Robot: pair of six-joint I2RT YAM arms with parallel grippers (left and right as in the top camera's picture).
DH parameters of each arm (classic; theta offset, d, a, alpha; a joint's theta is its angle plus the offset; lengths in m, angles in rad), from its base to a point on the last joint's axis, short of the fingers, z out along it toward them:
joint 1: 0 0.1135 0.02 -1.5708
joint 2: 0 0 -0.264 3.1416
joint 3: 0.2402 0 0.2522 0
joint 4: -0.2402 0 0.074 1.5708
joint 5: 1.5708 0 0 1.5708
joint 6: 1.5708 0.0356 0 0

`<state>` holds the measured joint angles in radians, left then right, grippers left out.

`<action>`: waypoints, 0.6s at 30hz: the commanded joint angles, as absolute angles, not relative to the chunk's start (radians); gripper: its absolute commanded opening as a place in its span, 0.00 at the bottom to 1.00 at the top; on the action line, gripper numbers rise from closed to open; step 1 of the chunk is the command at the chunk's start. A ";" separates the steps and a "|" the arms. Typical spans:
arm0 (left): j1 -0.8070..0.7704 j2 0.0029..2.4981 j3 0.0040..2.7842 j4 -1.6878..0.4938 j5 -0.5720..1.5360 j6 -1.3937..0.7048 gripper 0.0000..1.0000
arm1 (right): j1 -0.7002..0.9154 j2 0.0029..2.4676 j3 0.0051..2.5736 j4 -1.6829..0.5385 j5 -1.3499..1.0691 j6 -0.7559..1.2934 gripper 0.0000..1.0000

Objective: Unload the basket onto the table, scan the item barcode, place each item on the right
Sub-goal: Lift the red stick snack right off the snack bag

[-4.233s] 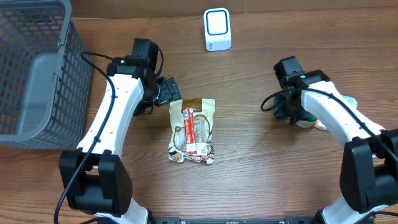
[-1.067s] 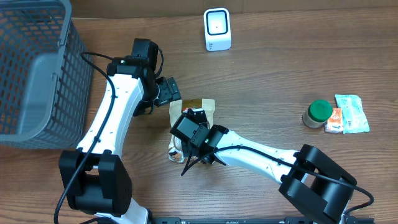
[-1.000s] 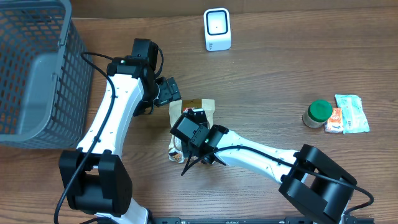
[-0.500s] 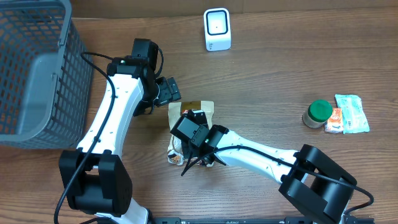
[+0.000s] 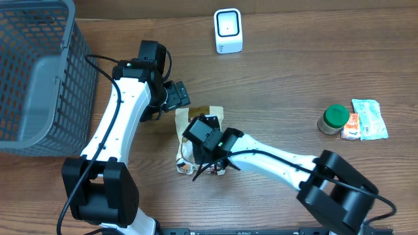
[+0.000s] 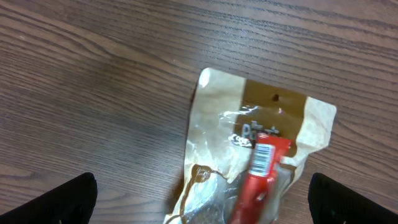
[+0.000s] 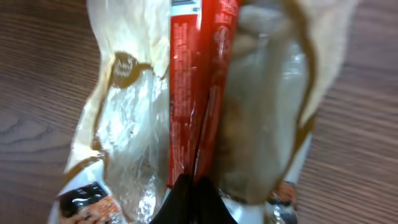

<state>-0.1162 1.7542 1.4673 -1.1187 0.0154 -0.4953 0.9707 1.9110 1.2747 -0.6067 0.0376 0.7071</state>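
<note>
Snack packet (image 5: 204, 112), brown and clear with a separate red stick packet lying on it, lies flat on the wooden table (image 5: 294, 72), well below the white scanner (image 5: 228, 30) and slightly to its left. The right gripper (image 5: 208, 171) sits over the packet's end farthest from the scanner, jaws closed to a point at the foot of the red stick packet; whether film is caught between them I cannot tell. The left gripper (image 5: 181, 96) hovers just beside the packet's scanner-side corner, jaws spread wide and holding nothing. A grey basket (image 5: 39, 72) stands far left of the scanner, a green-lidded jar (image 5: 334, 119) and sachets (image 5: 369, 119) far to its lower right
</note>
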 commanded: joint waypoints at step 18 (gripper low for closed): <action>-0.118 1.732 1.488 -1.118 0.019 -0.501 1.00 | 0.914 1.613 1.265 -0.870 0.142 0.084 0.04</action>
